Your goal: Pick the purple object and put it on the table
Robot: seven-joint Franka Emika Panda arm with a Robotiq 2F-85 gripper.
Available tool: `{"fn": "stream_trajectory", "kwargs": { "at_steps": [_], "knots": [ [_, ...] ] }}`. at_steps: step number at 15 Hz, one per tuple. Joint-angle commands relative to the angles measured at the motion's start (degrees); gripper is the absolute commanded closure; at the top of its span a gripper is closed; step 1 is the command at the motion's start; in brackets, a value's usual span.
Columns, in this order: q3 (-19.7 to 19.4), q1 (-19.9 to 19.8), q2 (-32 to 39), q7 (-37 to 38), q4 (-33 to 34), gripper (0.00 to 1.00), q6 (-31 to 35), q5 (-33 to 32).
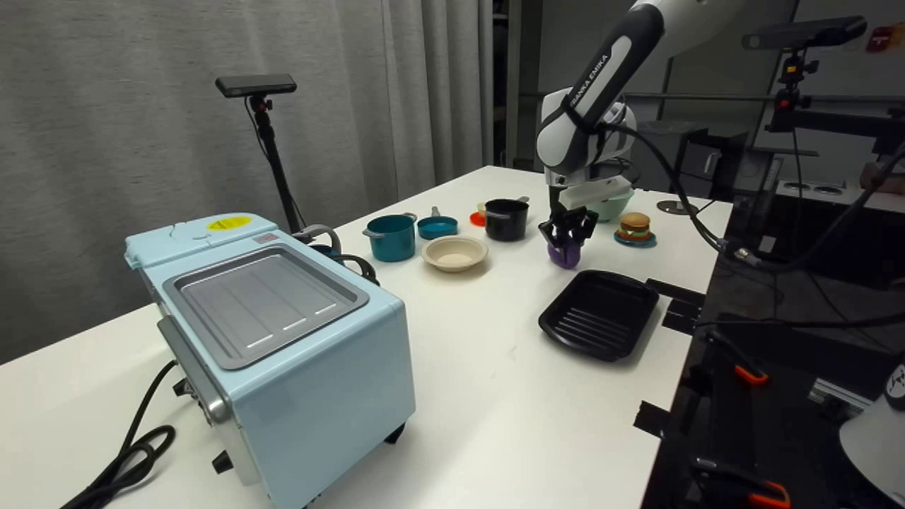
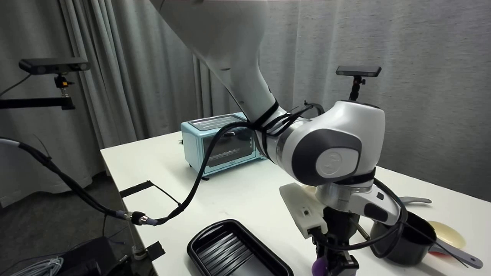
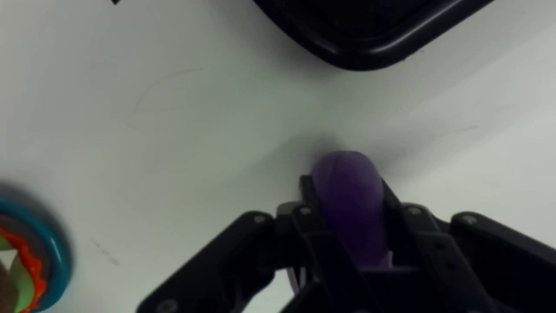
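Note:
The purple object (image 1: 564,256) is a rounded dark-purple lump. It also shows at the bottom edge of an exterior view (image 2: 319,266) and between the fingers in the wrist view (image 3: 349,204). My gripper (image 3: 346,184) is opening around it, with one black finger against each side. The object's rounded end sticks out past the fingertips. It is at or just above the white table (image 1: 466,353); I cannot tell whether it touches. A soft shadow lies close beside it in the wrist view. Its upper part is hidden by the gripper.
A black tray (image 1: 601,314) lies close by. A toy burger on a teal plate (image 1: 635,227), a black pot (image 1: 506,219), a cream bowl (image 1: 454,253), a teal pot (image 1: 392,237) and a mint bowl (image 1: 612,206) stand around. A light-blue oven (image 1: 325,396) stands farther off.

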Motion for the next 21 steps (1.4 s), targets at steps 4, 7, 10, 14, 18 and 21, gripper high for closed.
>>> {"fn": "stream_trajectory", "kwargs": {
  "at_steps": [4, 7, 10, 14, 18, 21],
  "knots": [
    [-1.53, 0.15, -5.16, 0.51, -0.64, 0.12, -1.26, -1.25],
    [-1.64, -0.05, -8.87, 0.37, -1.12, 0.0, -1.21, -1.04],
    [-1.62, -0.33, -12.26, 0.33, -1.48, 0.0, -1.32, -0.98],
    [-1.43, -0.77, -15.45, 0.37, -1.69, 0.0, -1.62, -0.65],
    [-0.97, -0.98, -14.19, 0.18, -0.25, 0.0, -0.76, -0.14],
    [-0.97, -0.99, -14.46, 0.18, -0.64, 0.0, -0.81, -0.14]
  ]
}}
